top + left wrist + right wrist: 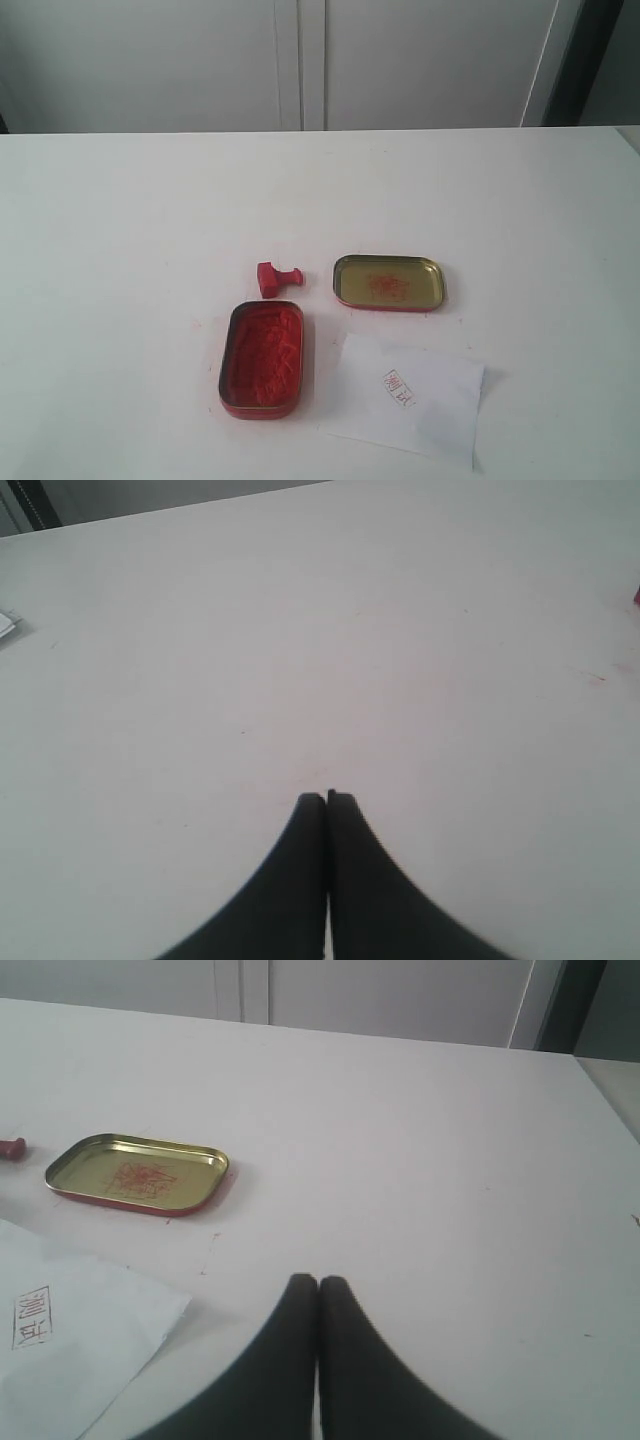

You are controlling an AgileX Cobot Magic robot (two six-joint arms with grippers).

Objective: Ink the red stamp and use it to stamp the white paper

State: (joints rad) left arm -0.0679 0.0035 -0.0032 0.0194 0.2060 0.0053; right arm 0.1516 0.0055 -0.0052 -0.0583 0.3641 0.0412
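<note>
While the left gripper [327,798] and right gripper [318,1280] sit clenched and empty, the red stamp [277,278] lies on its side just beyond the ink tin [263,358], and the paper already bears its print, so neither need grasp it.

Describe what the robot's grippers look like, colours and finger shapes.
The left gripper and right gripper look alike: two smooth matte black fingers each, broad at the base, curving to narrow tips. No cables or markings show; the arms are out of view.

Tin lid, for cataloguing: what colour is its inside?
The tin lid is gold inside, smeared red; clearest in right wrist view.
</note>
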